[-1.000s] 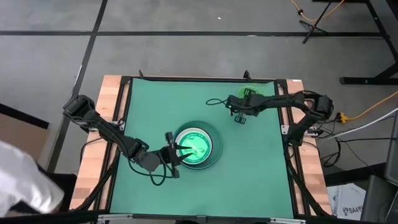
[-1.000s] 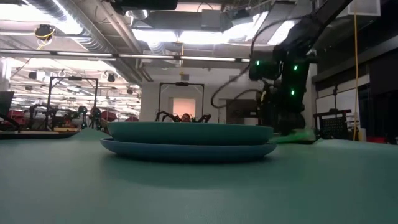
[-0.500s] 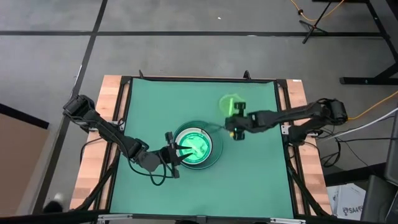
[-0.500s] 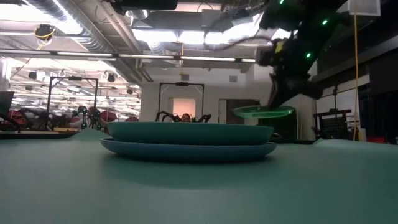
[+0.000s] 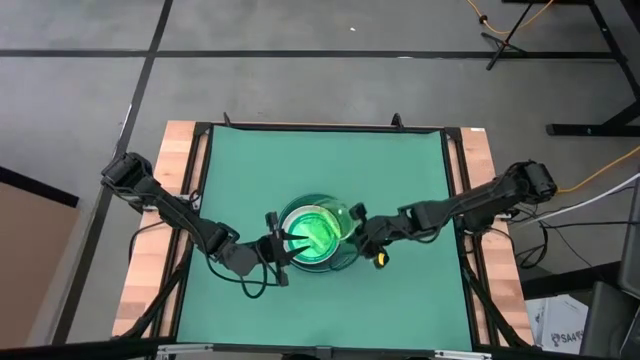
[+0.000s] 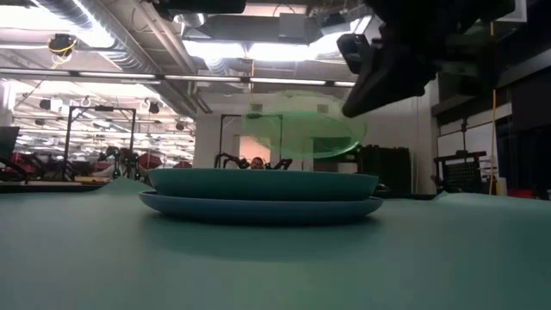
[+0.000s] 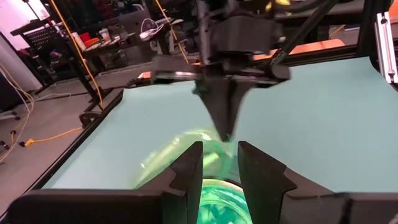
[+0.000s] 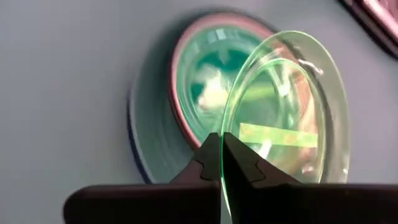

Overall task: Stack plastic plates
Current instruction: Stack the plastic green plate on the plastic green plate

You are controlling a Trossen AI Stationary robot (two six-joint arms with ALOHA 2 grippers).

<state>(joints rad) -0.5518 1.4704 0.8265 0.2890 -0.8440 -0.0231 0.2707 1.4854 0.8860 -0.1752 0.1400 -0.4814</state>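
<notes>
A stack of plates (image 5: 315, 235) sits at the middle of the green mat, a large blue plate under a large dark green one (image 6: 258, 196), with smaller plates and a glowing green centre inside. My right gripper (image 5: 358, 230) is shut on a small translucent green plate (image 6: 297, 133) and holds it over the stack's right part. My left gripper (image 5: 287, 243) is part open, high above the stack's left part. My right gripper pinches the small green plate's rim (image 8: 225, 127) between its two fingers, coming from the table's right side. The plate is lifted clear and hangs tilted above the stack. My left gripper is well above the stack; it does not touch it.
Bare green mat (image 5: 400, 300) lies all around the stack. Wooden strips and dark frame rails (image 5: 460, 200) border the table left and right. Cables trail off beyond the right edge.
My right gripper took the small green plate from the table's far right corner, lifted it clear, and carried it toward the near-left, to above the stack. The plate now tilts over the stack. The left arm kept still.
</notes>
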